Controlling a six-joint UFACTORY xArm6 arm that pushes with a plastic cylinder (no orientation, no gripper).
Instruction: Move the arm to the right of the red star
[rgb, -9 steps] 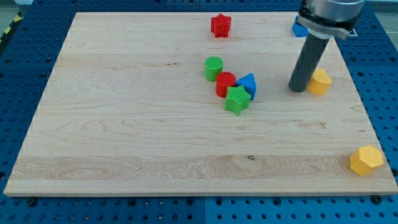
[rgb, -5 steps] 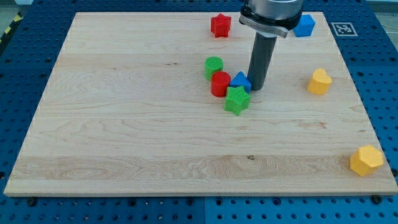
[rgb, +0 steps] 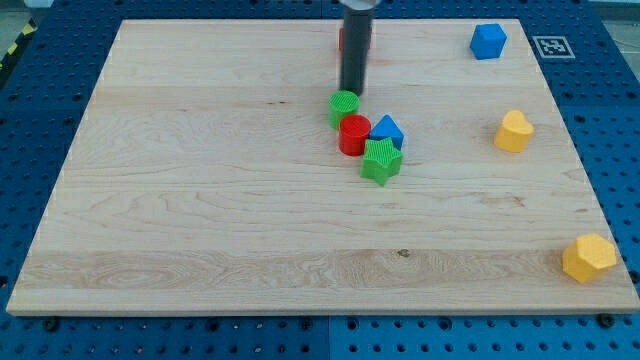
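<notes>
1. Camera view, arm: the dark rod comes down from the view's top edge, and my tip (rgb: 351, 93) rests on the desk (rgb: 200, 200) just above the green cylinder (rgb: 343, 106), close to touching it.
2. Camera view, task block: the red star (rgb: 341, 38) sits near the desk's top edge, almost wholly hidden behind the rod; only red slivers show at the rod's left and right sides. My tip lies below the star, toward the view's bottom.
3. Fingers: this arm carries none, only the rod, so nothing is grasped.
4. Cluster below my tip: green cylinder, red cylinder (rgb: 354, 134), blue triangular block (rgb: 388, 130) and green star (rgb: 381, 160), packed touching one another.
5. View's right: blue cube (rgb: 488, 40) near the top, yellow heart-like block (rgb: 514, 131) below it, yellow hexagon (rgb: 588, 258) at the bottom corner, all well apart.
</notes>
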